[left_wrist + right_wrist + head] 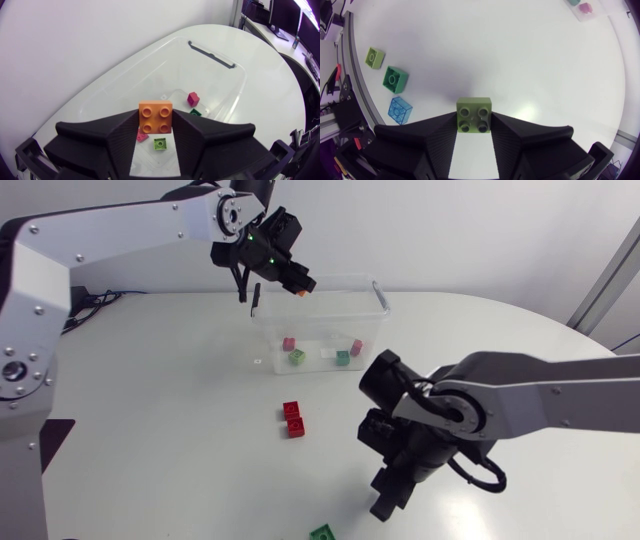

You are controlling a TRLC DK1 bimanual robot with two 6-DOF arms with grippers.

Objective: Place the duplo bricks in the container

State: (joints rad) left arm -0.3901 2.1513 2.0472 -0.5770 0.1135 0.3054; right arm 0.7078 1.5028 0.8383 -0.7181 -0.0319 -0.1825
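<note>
Orange brick [155, 117] first: your left gripper [156, 121] has both wedge fingers pressed on its smooth side walls, studs facing the camera. It hangs above the clear container [378, 302] at the far middle of the table [150, 380]. To drop it well, you want the brick over the open floor of the tub, inside the rim and away from the dark handle clip [212, 54]. Then part the fingers only a little, so it falls flat rather than glancing off a wall. Hard, glossy plastic like this will likely bounce on the thin tub floor, so a low release seems wise. Several loose bricks [297, 356], pink and green, already lie at the bottom.

Your right gripper [474, 125] is closed on an olive-green brick [474, 114] with four round studs showing. It is held close over the matte white table at the near right, well apart from the container. Red bricks [293, 419] lie between the two. A pale green brick [375, 56], a darker green brick [395, 79] and a translucent blue brick [400, 110] wait beside that gripper near the table's edge.
</note>
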